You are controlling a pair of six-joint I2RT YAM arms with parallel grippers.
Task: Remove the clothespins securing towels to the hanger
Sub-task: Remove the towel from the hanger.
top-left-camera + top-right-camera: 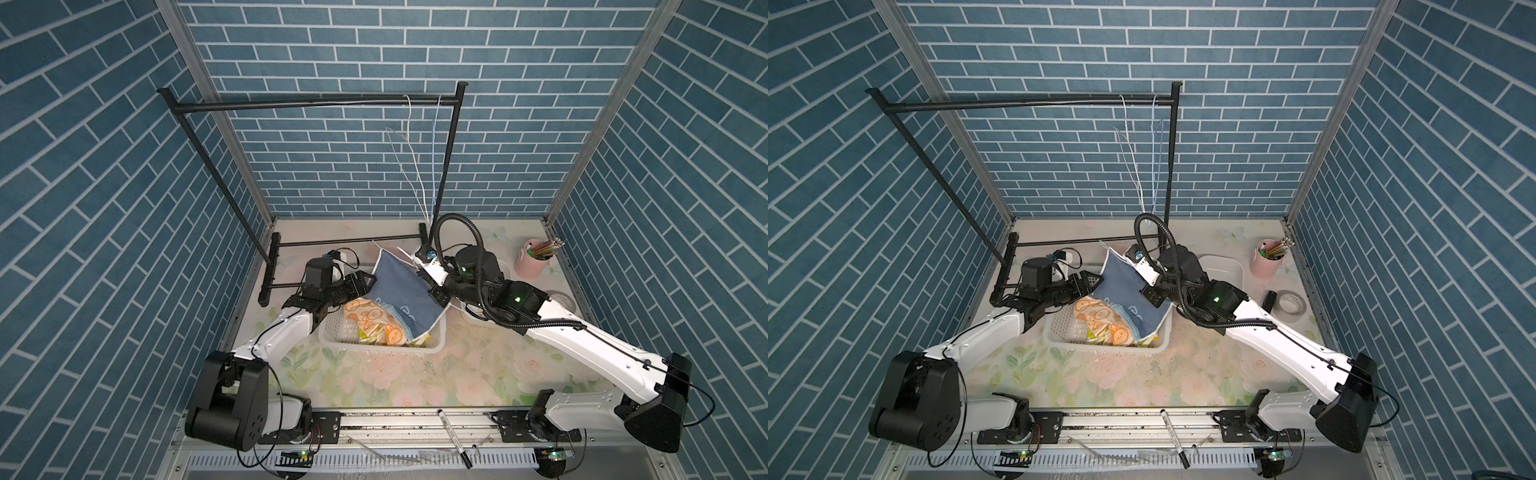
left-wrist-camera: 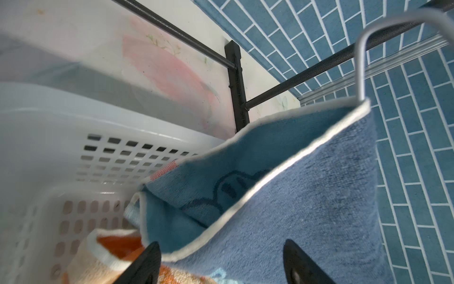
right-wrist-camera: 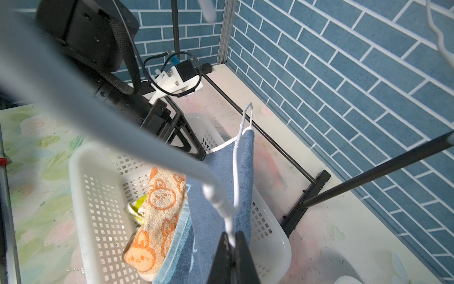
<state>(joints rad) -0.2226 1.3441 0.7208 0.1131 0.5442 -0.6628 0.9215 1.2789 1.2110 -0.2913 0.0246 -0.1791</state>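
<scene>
Brick-patterned walls closed in the tabletop (image 1: 415, 374) on three sides, and the black rack (image 1: 311, 104) stood along the back, one foot running forward by the left wall. The open room lay at the front, between the basket (image 1: 374, 345) and the near rail. The basket sat mid-tabletop with both arms crowding its far rim. To its right, near the wall, were a pink cup (image 1: 534, 262) of pencils and a tape roll (image 1: 1291, 305). The blue towel (image 3: 213, 196), white-hemmed with a pale outline drawing, hung folded over a white wire hanger (image 3: 237, 172). Its lower end trailed into the basket beside the orange towel (image 3: 157, 201) with bunnies, and a yellow-green towel (image 3: 138, 201) peeped out underneath. The right pincer (image 3: 232, 255) was clamped on the hanger's wire. The left pincer (image 2: 221, 265) had its jaws wide apart, with the blue towel's hem between its fingers (image 2: 145, 265); contact could not be told. Whether any clothespins pinched that towel to the hanger could not be told either: the fold was small in both top views, and a grey blur crossed the right wrist view. The right arm hid much of a white tray (image 1: 1225, 266). Spare hangers (image 1: 409, 114) dangled from the rack's bar.
</scene>
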